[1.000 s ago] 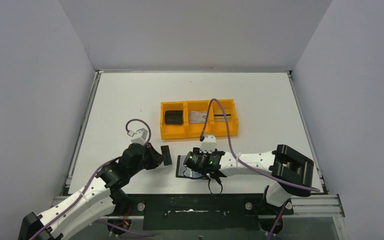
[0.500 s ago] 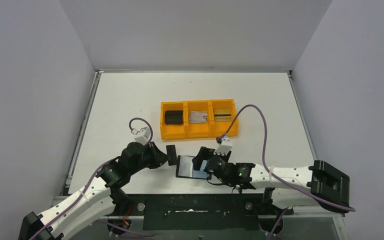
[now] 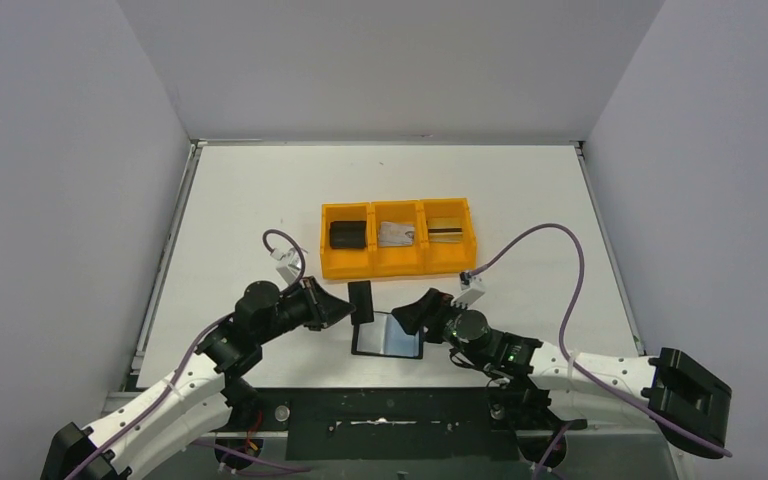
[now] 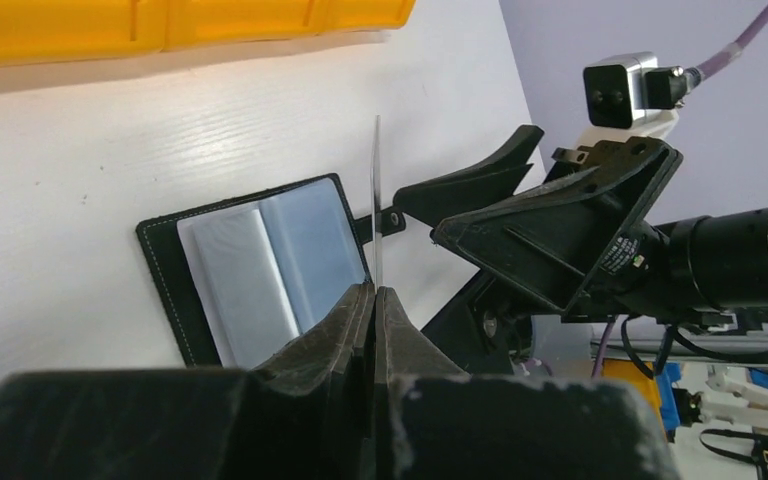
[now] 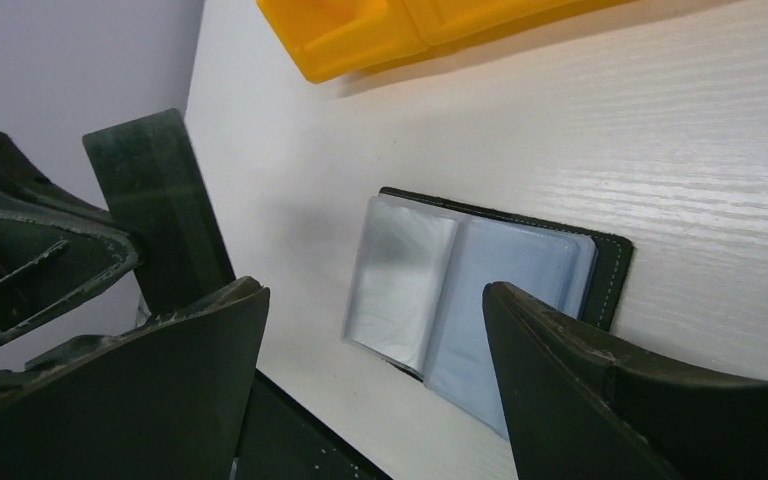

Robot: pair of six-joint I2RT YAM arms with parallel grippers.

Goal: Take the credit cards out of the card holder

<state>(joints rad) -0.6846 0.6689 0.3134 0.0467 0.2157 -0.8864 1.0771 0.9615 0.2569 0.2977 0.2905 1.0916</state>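
White table (image 3: pixel 560 200) bears the open holder (image 3: pixel 388 336) near its front edge, between the wide-spread right gripper (image 3: pixel 418 312) and the left gripper (image 3: pixel 343 310) pinching a dark card (image 3: pixel 361 300) by one edge: light, stiff, slick, I judge, best nipped across its faces.

Orange tray (image 3: pixel 397 268) — in it a black block (image 3: pixel 348 235), silvery-grey card (image 3: pixel 396 234), gold card (image 3: pixel 447 230) with dark stripe; near it a dark card (image 3: pixel 361 300) and a black card holder (image 3: pixel 388 338) — blue-grey pockets.
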